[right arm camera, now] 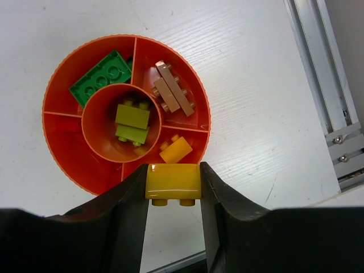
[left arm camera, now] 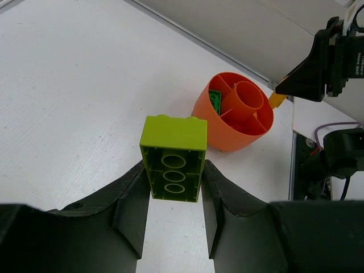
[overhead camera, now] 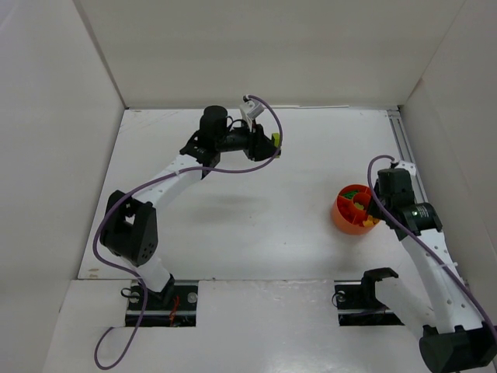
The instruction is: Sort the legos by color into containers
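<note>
My left gripper (left arm camera: 173, 187) is shut on a lime green brick (left arm camera: 173, 156), held above the table at the back middle (overhead camera: 275, 140). My right gripper (right arm camera: 173, 185) is shut on a yellow brick (right arm camera: 173, 181), just above the near rim of the orange bowl (right arm camera: 62, 165). The bowl (overhead camera: 342, 217) sits at the right. Its centre cup holds two lime green bricks (right arm camera: 132, 123). Outer compartments hold a dark green brick (right arm camera: 101, 77), brown bricks (right arm camera: 173, 90) and a yellow brick (right arm camera: 176, 150). The left wrist view shows the bowl (left arm camera: 227, 128) ahead to the right.
White walls enclose the table on three sides. A metal rail (right arm camera: 327, 85) runs along the right edge, close to the bowl. The right arm (left arm camera: 335, 57) shows in the left wrist view beside the bowl.
</note>
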{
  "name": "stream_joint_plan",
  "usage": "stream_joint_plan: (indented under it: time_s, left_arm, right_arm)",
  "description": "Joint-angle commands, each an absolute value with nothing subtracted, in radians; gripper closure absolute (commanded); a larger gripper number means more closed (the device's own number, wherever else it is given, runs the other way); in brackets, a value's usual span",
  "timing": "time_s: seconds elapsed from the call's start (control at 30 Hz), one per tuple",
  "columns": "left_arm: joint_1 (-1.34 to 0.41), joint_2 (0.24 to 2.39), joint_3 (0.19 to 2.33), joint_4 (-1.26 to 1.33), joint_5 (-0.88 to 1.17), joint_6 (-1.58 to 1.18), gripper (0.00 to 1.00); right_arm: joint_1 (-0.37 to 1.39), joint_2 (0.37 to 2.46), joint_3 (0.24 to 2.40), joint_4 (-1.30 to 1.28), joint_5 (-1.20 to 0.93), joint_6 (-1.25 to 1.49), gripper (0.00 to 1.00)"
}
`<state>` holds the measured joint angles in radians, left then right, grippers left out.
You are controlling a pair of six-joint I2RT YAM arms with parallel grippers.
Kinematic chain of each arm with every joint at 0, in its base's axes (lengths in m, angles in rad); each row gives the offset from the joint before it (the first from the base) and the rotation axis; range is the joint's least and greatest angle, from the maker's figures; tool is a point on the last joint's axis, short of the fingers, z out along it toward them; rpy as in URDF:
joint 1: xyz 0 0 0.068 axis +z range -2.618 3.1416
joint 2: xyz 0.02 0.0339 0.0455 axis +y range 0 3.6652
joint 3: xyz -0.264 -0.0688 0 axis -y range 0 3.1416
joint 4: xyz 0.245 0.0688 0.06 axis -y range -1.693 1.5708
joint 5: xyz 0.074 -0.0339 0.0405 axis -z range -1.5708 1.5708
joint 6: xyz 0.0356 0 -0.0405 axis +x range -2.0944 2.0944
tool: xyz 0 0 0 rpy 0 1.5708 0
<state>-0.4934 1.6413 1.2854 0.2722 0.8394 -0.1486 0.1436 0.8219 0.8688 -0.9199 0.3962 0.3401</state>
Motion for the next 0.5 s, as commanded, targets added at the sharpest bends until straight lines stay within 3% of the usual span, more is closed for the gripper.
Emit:
stream_joint_plan:
  time_s: [0.0,0.13,0.37,0.47]
  left_arm:
    - [-0.489,1.635,1.335,0.308,0.884,-0.166,1.0]
    - [-0.489,1.635,1.335,0.318,0.893,-0.166,1.0]
    - [-0.489,1.635,1.335,0.318,0.893,-0.166,1.0]
    - [-0.489,1.635,1.344,0.308,0.893,-0.166,1.0]
  right_arm:
    - [0.138,0.824,0.856,-0.864,0.413,0.359,0.82]
    - [0.138,0.844,0.833,-0.835,0.39,0.368,0.79]
    - [0.138,0.822,0.802,-0.808,0.354,0.388,0.54]
    - [0.138,0.802,0.802,-0.808,0.354,0.388,0.48]
